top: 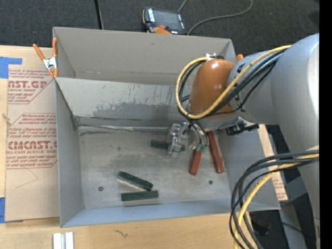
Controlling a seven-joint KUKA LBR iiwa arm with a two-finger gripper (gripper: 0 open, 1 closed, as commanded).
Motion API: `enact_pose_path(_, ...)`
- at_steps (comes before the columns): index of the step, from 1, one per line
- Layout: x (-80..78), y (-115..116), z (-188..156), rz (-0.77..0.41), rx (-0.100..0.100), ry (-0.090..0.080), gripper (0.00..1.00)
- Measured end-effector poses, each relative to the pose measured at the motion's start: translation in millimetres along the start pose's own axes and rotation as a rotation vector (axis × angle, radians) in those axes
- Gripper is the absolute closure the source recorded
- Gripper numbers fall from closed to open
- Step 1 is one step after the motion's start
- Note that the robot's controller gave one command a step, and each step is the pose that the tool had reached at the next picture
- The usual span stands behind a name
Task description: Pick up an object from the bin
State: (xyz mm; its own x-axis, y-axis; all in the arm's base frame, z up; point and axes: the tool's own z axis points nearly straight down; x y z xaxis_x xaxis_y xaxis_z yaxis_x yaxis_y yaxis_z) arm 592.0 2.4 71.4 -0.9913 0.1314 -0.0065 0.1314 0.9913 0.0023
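Observation:
My gripper (176,140) hangs low over the bin floor, right of the middle, under the orange wrist cover. A small dark green block (157,144) lies on the floor just left of it, touching it or nearly so. Right beside the gripper lie pliers with two red handles (196,162), spread toward the front right. Whether either thing is gripped cannot be made out.
Two dark green bars lie toward the bin's front: one tilted (135,180), one flat below it (139,195). The arm and its yellow-black cables cover the bin's right side. Sloped bin walls rise at the back and left.

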Motion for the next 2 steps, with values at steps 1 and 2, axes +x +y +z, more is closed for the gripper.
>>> enact_pose_path(1,4.0,23,-114,-0.003,-0.001,-0.004,1.00)
enact_pose_path(2,13.2,-28,-191,-0.017,0.004,-0.005,1.00)
